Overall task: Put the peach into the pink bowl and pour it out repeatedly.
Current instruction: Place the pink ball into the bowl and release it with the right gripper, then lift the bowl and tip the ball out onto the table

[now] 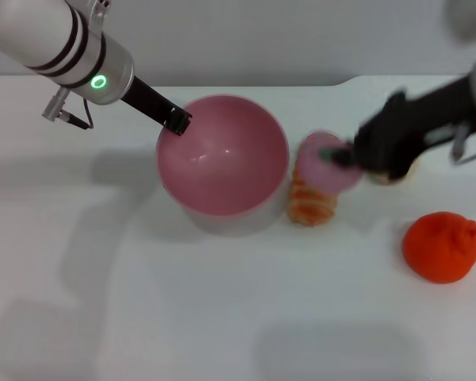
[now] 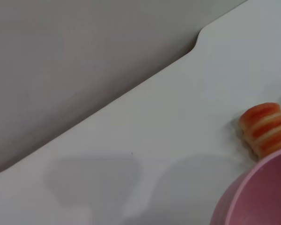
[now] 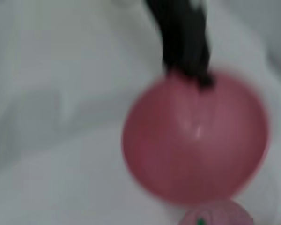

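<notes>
White tabletop (image 1: 222,317) fills the head view, w/ a grey wall behind it. Biggest thing on it is the pink bowl (image 1: 223,155), upright near the middle, nothing inside; it shows too in the right wrist view (image 3: 195,136) and as a rim edge in the left wrist view (image 2: 257,192).

Next in size, an orange-red fruit (image 1: 443,247) sits well apart on the robot's right, nearer the front edge. Just beside the bowl's right side stands an orange-and-cream striped item (image 1: 311,202), also seen past the rim in the left wrist view (image 2: 266,126).

Peach (image 1: 327,160) is just above that striped item, beside the bowl's right rim and outside the bowl; green stem mark faces the right gripper (image 1: 351,155). Its top shows at the edge of the right wrist view (image 3: 218,214). Right gripper is closed on the peach from the right, blurred.

Left gripper (image 1: 177,121) reaches in from the far left and is clamped on the bowl's far-left rim, fingers over the edge.
</notes>
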{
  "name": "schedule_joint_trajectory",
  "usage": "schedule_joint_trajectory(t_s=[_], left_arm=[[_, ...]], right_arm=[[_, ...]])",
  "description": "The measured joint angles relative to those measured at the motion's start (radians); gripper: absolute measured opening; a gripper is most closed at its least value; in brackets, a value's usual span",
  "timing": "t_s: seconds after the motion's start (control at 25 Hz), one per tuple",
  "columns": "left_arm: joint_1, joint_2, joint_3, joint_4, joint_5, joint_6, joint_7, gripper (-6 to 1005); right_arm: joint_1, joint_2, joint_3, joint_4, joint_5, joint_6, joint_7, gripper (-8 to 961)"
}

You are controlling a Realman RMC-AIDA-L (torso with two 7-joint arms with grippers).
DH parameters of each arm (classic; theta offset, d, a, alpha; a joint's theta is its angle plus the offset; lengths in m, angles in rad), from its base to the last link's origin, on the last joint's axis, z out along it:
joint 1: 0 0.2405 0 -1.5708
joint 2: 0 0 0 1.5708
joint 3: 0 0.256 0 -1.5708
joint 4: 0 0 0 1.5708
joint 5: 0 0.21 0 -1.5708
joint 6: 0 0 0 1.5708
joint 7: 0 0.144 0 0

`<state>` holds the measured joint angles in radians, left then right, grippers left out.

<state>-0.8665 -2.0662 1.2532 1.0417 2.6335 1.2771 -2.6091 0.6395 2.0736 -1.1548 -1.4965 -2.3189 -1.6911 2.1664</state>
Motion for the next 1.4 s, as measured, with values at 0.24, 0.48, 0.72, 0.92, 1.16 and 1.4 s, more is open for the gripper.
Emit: schedule_joint_trajectory(t_s=[0.24, 0.48, 0.72, 0.92, 1.16, 1.4], left_arm=[[0.002, 0.0, 0.003, 0.0, -0.011, 0.001, 0.0, 46], [0.004, 0.0, 0.024, -0.001, -0.066, 0.008, 0.005, 46], [-0.002, 0.0, 0.034, 0.0, -0.098, 0.027, 0.008, 47], [-0.007, -0.002, 0.041, 0.008, -0.101, 0.029, 0.008, 47], [-0.007, -0.002, 0.042, 0.009, -0.102, 0.027, 0.009, 47], [0.006, 0.0, 0.06, 0.011, -0.099, -0.019, 0.025, 47]], right_arm=[[-0.053, 0.002, 0.15, -0.261, 0.218, -0.061, -0.002, 54], [-0.058, 0.003, 0.132, -0.234, 0.285, -0.032, -0.031, 65], [-0.028, -0.002, 0.044, -0.056, 0.258, 0.073, -0.087, 77], [-0.021, -0.001, -0.003, 0.016, 0.251, 0.147, -0.123, 87], [-0.03, -0.002, -0.009, 0.02, 0.252, 0.191, -0.135, 260], [-0.092, -0.001, 0.049, 0.017, 0.295, 0.276, -0.173, 444]])
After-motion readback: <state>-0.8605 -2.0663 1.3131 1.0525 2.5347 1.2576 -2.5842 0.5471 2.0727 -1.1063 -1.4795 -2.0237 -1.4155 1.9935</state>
